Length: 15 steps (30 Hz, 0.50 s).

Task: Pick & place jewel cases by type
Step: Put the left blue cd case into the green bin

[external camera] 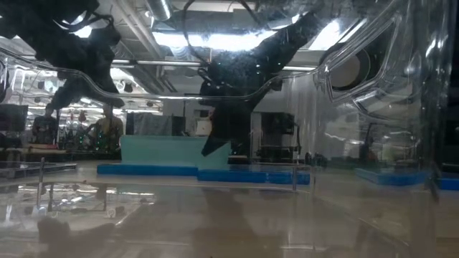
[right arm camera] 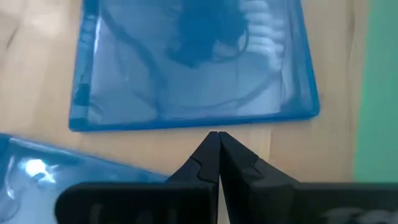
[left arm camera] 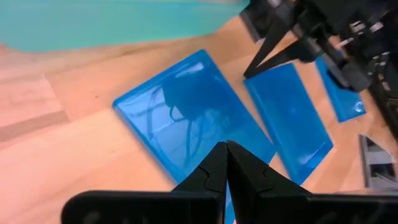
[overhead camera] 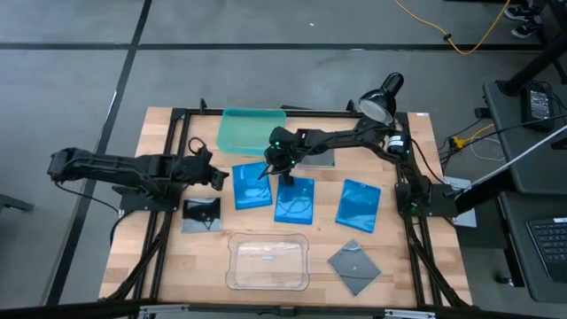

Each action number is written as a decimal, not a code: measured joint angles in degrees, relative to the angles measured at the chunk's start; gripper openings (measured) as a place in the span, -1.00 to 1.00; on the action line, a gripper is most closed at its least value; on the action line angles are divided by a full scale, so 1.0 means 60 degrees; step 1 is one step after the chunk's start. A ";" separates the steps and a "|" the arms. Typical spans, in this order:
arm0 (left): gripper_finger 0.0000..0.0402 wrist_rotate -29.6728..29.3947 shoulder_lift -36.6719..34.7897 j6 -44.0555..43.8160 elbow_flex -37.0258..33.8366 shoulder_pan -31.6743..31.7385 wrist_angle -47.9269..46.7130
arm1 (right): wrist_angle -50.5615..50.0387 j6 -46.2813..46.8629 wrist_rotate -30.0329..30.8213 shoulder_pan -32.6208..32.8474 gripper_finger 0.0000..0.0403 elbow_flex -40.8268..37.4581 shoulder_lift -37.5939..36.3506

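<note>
The left fingers (left arm camera: 225, 163) are pressed together into one dark point with nothing between them; just beyond their tips lies a bright translucent blue case (left arm camera: 196, 115), a flat glossy rectangle on the pale wooden worktop (overhead camera: 168, 257); a second blue case (left arm camera: 287, 115) lies a little farther out, past the first.

The right fingers (right arm camera: 217, 155) are also closed tip to tip and empty; they hang over the strip of bare wood between those same two blue cases; one lies just ahead of the tips, the other's corner shows beside the fingers' base.

Seen from above, the right fingers (overhead camera: 285, 168) sit between the first blue case (overhead camera: 251, 186) and the second (overhead camera: 294, 200); the third blue case (overhead camera: 359, 206) lies well to their far side, apart from both arms; the left fingers (overhead camera: 217, 180) point at the first blue case from its other edge.

A dark grey glossy square case (overhead camera: 202, 213) lies just beside the left fingers, on the side toward the front edge; another grey square (overhead camera: 354, 265), turned like a diamond, lies well away from both; a third grey case (overhead camera: 321, 158) is partly hidden under the right arm.

A teal-green translucent tray (overhead camera: 251, 129) lies behind the right fingers; a clear plastic tray (overhead camera: 268, 260) with rounded corners lies in front of them.
</note>
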 joint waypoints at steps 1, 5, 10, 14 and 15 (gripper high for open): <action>-0.98 0.0027 0.0100 -0.0093 0.0000 0.0001 -0.0007 | -0.0086 -0.0035 0.0042 0.0000 -0.95 0.0012 0.0012; -0.98 0.0208 0.0522 -0.0459 0.0000 0.0000 -0.0106 | -0.0141 -0.0166 0.0589 0.0015 -0.95 0.0023 0.0024; -0.98 0.0594 0.0965 -0.0664 0.0000 0.0000 -0.0145 | -0.0359 -0.0198 0.0682 0.0037 -0.95 0.0023 0.0057; -0.98 0.0837 0.1177 -0.0704 0.0000 0.0003 -0.0149 | -0.0388 -0.0197 0.0682 0.0199 -0.95 0.0023 0.0064; -0.98 0.0883 0.1228 -0.0704 0.0000 0.0000 -0.0146 | -0.0377 -0.0194 0.0683 0.0265 -0.95 0.0023 0.0064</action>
